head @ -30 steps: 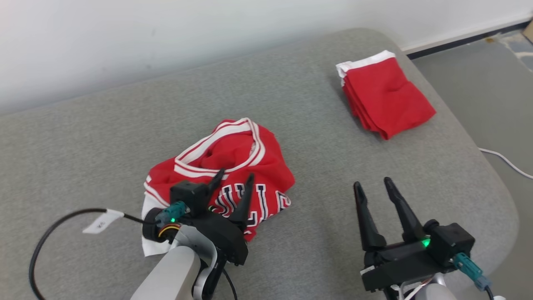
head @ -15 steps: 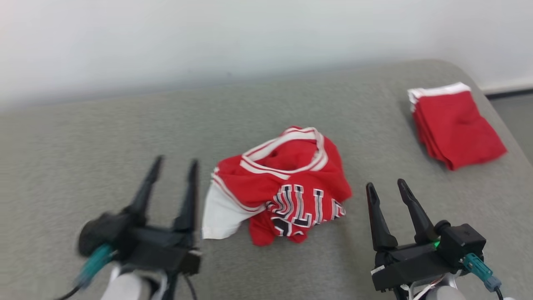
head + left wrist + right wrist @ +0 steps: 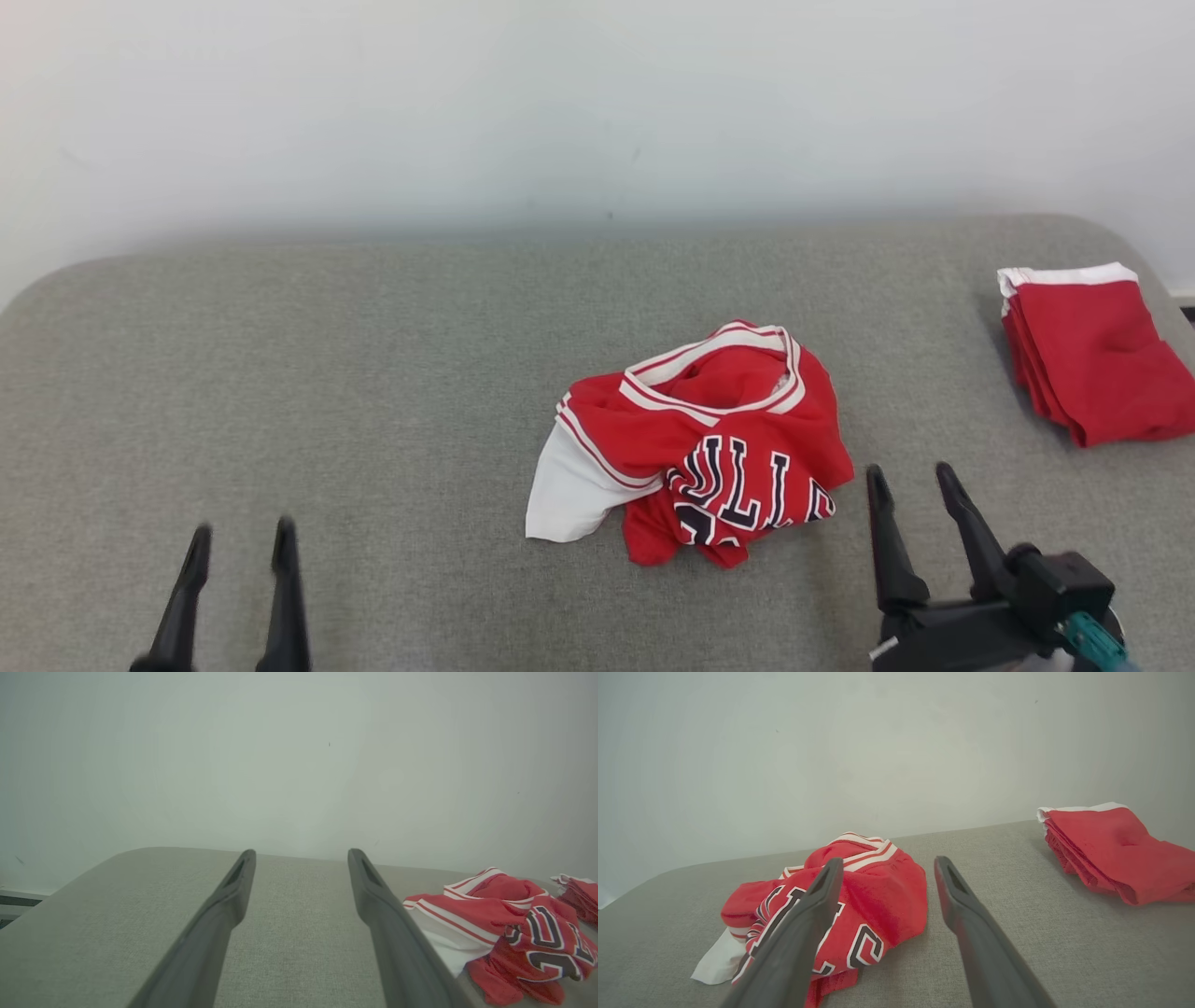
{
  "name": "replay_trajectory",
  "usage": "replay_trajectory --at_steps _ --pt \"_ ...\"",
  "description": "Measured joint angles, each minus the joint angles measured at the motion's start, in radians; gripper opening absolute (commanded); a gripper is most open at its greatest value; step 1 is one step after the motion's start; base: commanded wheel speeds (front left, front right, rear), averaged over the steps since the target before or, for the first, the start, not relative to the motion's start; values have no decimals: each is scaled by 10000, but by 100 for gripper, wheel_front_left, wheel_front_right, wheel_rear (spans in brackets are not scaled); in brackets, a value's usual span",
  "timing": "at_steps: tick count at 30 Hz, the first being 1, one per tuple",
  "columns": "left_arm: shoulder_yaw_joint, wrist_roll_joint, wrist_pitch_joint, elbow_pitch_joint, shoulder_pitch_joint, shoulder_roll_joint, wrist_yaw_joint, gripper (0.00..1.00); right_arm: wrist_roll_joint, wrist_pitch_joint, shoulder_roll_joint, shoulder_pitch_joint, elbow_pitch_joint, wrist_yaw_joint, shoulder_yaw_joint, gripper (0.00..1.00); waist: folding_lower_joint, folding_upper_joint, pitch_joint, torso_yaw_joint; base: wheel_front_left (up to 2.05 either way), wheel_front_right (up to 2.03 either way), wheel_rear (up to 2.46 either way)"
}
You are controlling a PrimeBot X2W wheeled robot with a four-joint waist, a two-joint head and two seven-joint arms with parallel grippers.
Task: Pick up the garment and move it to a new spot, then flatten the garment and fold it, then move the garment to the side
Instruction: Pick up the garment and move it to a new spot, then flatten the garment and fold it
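The garment (image 3: 705, 443) is a red jersey with white trim and dark lettering, lying crumpled in a heap on the grey cushioned surface (image 3: 373, 373). It also shows in the left wrist view (image 3: 504, 933) and the right wrist view (image 3: 859, 910). My left gripper (image 3: 241, 546) is open at the lower left, well apart from the heap, nothing between its fingers. My right gripper (image 3: 913, 485) is open at the lower right, just to the right of the jersey and not touching it.
A folded red garment (image 3: 1088, 350) with a white edge lies at the far right of the surface, also in the right wrist view (image 3: 1111, 849). A pale wall (image 3: 597, 112) rises behind. The surface has rounded corners at left and right.
The head camera has swung, shifting the whole scene rightward and down. My left gripper has left the jersey, where it hovered a second ago, and drawn back to the lower left. The jersey stays crumpled.
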Motion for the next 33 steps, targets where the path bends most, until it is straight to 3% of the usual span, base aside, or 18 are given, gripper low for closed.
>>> replay_trajectory --at_steps 11,16,33 --pt "334 830 -2 903 1249 -25 65 100 -378 19 0 827 -52 0 -890 100 0 0 -360 115 0 0 0" --pt "336 1018 0 1283 1313 19 253 100 -374 268 -2 929 -67 0 -945 100 0 -1 -354 52 0 0 0" --pt "25 1016 105 1354 1168 59 280 100 -196 274 2 903 -31 0 -742 100 1 0 -268 34 0 0 0"
